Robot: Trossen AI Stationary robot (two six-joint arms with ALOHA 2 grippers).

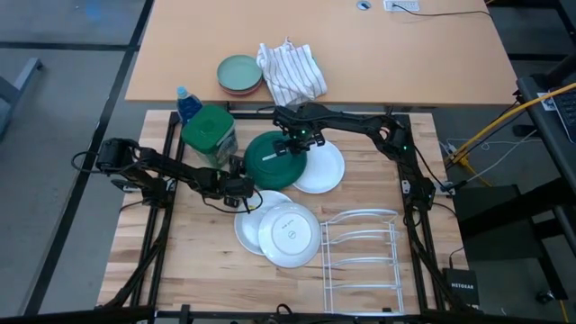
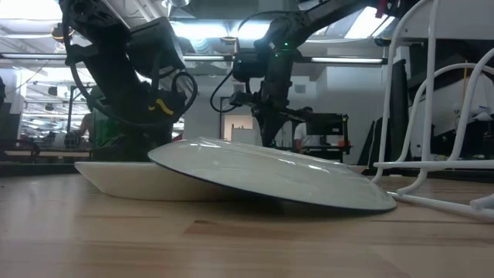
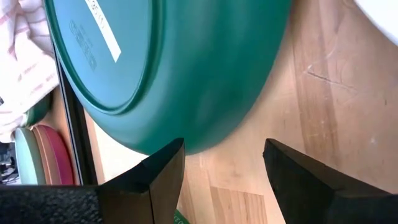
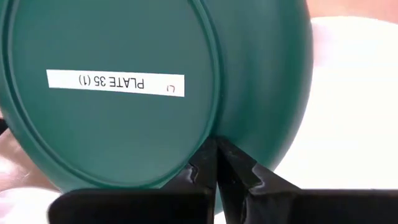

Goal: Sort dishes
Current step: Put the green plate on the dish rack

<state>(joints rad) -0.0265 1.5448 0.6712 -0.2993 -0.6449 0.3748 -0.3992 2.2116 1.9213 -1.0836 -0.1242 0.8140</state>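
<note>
A dark green plate [image 1: 273,160] is turned underside up, its white label showing, and overlaps a plain white plate [image 1: 322,169]. My right gripper [image 4: 216,163] is shut over the green plate's underside. My left gripper [image 3: 221,158] stands open just short of the green plate's [image 3: 186,74] near-left edge, touching nothing that I can see. Nearer the front, a smaller white plate [image 1: 289,236] with a centre stamp leans by one edge on another white plate [image 1: 247,225], its other edge [image 2: 378,205] on the table. My right gripper has its two shut fingers above the green plate's sloping underside, just outside the foot ring. The fingers come steeply from above at the plate's far-right edge. The plate sits tilted, underside toward the wrist; whether its low edge rests on anything is hidden.
A white wire dish rack [image 1: 362,256] stands at the near right. A green-lidded jar [image 1: 209,133] and a blue-capped bottle [image 1: 185,97] stand at the far left. On the desk beyond lie a pale green dish on a pinkish one [image 1: 239,74] and a striped cloth [image 1: 290,70].
</note>
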